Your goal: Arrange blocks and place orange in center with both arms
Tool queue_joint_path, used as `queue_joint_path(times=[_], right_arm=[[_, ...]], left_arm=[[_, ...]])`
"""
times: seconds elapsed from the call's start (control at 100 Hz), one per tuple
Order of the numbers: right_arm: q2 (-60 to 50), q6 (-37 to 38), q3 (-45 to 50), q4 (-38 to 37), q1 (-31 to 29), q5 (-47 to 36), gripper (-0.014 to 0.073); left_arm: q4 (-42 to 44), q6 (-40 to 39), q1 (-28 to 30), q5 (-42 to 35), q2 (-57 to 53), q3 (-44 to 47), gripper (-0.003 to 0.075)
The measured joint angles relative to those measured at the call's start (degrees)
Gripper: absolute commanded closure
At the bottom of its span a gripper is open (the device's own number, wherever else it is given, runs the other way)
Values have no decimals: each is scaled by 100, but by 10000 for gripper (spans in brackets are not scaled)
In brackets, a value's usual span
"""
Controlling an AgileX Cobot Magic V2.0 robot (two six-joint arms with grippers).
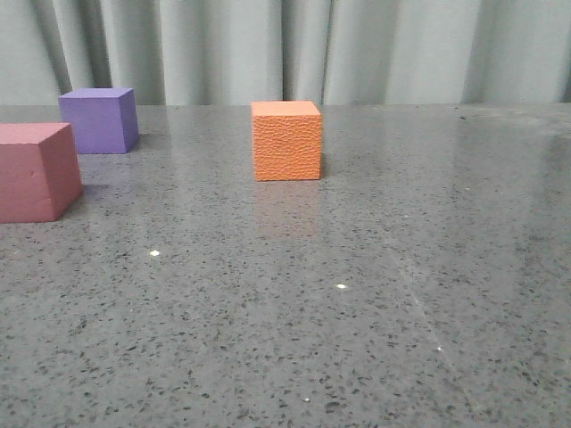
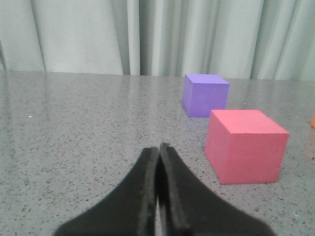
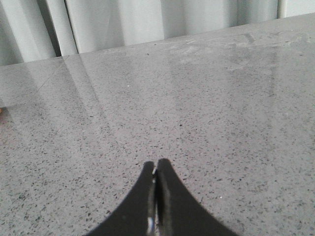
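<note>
Two pressed-together tools (image 2: 158, 147) (image 3: 156, 164), orange cube (image 1: 286, 140) well apart

Orange cube (image 1: 286, 141), pebbled leathery texture. Purple cube (image 1: 99, 119), plain matte. Pinkish-red cube (image 1: 34, 171), plain matte, brighter red in the left wrist view. Table (image 1: 375, 294) grey stone with black speckles, glossy. Curtain (image 1: 294, 49) pale grey-green. Both grippers (image 2: 158, 150) (image 3: 156, 164) black.

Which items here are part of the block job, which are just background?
Job: orange cube, purple cube, pinkish-red cube, left gripper and right gripper, both with fingers shut and empty.
Background: speckled table, grey curtain.
</note>
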Motion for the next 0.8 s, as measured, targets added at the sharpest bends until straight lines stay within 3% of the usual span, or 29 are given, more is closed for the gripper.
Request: queue_joint_path(times=[0.22, 0.31, 0.5, 0.8], right_arm=[[0, 0, 0, 0, 0, 0, 661], [0, 0, 0, 0, 0, 0, 661], [0, 0, 0, 0, 0, -10, 661], [0, 0, 0, 0, 0, -10, 661]], left_arm=[[-244, -161, -23, -1078, 0, 0, 739], [-579, -275, -23, -1063, 0, -57, 739], [-823, -313, -23, 691, 291, -1300, 739], [-846, -218, -23, 2917, 2689, -4227, 739]])
